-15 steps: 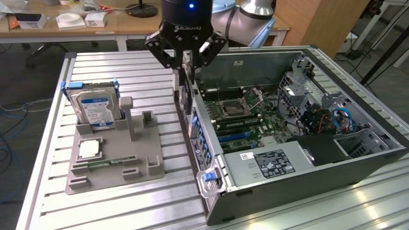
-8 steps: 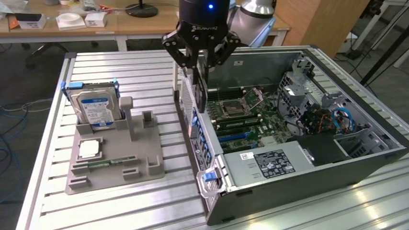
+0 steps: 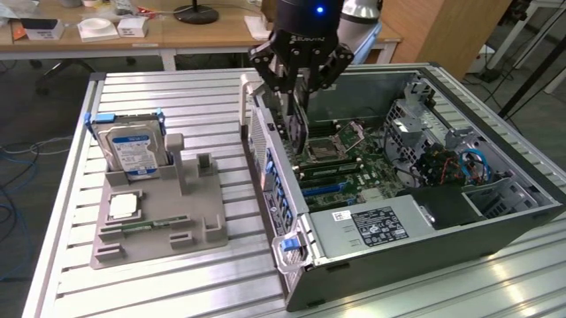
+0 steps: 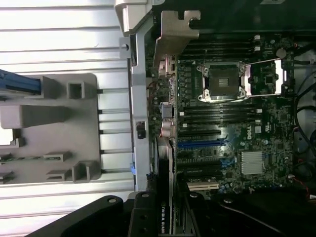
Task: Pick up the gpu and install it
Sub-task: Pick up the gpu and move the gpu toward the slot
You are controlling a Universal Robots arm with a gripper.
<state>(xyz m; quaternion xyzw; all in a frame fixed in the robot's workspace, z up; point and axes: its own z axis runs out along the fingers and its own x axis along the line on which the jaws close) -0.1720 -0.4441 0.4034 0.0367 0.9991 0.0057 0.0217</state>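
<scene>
The gpu point(image 3: 299, 129) is a thin black card that hangs on edge inside the open computer case point(image 3: 531, 199), just above the motherboard point(image 3: 354, 165) and close to the case's wall on the exterior view's left. My gripper point(image 3: 296, 106) is shut on its upper edge. In the wrist view the gpu point(image 4: 164, 168) runs out from between my fingers point(image 4: 143, 217), white lettering on its edge, to the left of the expansion slots and a blue slot point(image 4: 200, 144).
A grey fixture point(image 3: 203, 228) on the slatted table holds a silver hard drive point(image 3: 132, 149), a processor chip point(image 3: 124, 207) and a green memory stick point(image 3: 146, 225). Inside the case are the processor socket point(image 3: 325, 149), a power supply point(image 3: 380, 225) and blue cables point(image 3: 473, 165).
</scene>
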